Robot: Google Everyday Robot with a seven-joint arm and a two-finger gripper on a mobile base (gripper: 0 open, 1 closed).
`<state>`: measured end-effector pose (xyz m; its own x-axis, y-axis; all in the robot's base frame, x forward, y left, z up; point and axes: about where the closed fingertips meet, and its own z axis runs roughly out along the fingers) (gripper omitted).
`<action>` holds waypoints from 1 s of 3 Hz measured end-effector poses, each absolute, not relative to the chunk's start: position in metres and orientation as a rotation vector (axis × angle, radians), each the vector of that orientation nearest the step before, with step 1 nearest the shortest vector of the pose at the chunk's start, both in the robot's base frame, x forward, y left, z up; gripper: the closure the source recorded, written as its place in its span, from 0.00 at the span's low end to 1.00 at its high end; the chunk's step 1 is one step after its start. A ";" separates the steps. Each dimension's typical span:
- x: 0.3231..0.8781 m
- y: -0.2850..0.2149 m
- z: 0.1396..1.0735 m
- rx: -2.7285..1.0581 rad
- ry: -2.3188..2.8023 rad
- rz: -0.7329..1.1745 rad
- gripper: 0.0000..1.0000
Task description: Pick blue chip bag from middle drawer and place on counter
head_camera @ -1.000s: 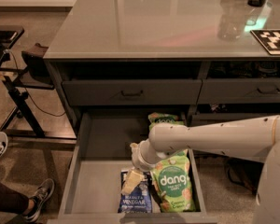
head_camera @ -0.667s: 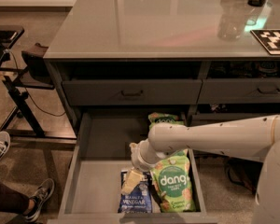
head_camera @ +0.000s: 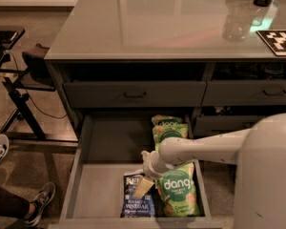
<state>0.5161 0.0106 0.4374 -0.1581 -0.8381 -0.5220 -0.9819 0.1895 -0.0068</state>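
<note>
The blue chip bag [head_camera: 137, 203] lies flat in the front part of the open middle drawer [head_camera: 102, 178], its white lettering facing up. My gripper [head_camera: 144, 185] reaches down from the white arm on the right and sits right over the bag's upper right corner, with a pale fingertip [head_camera: 143, 187] resting on or just above it. The glossy grey-green counter [head_camera: 152, 20] spans the top of the view above the drawer cabinet.
Three green "dang" bags lie in the drawer: one [head_camera: 178, 194] next to the blue bag, two [head_camera: 168, 127] further back. A shut drawer with a dark handle [head_camera: 135, 95] sits above. A checkered marker [head_camera: 281, 41] and dark objects stand on the counter's right. Someone's shoes [head_camera: 42, 199] stand at the left.
</note>
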 end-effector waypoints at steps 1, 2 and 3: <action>0.525 0.009 0.397 -1.745 2.093 0.433 0.00; 0.533 0.000 0.380 -1.777 2.144 0.296 0.00; 0.511 -0.032 0.358 -1.726 2.311 0.174 0.00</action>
<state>0.5115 -0.0315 0.3580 -0.2666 -0.9252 -0.2700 -0.9552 0.2910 -0.0541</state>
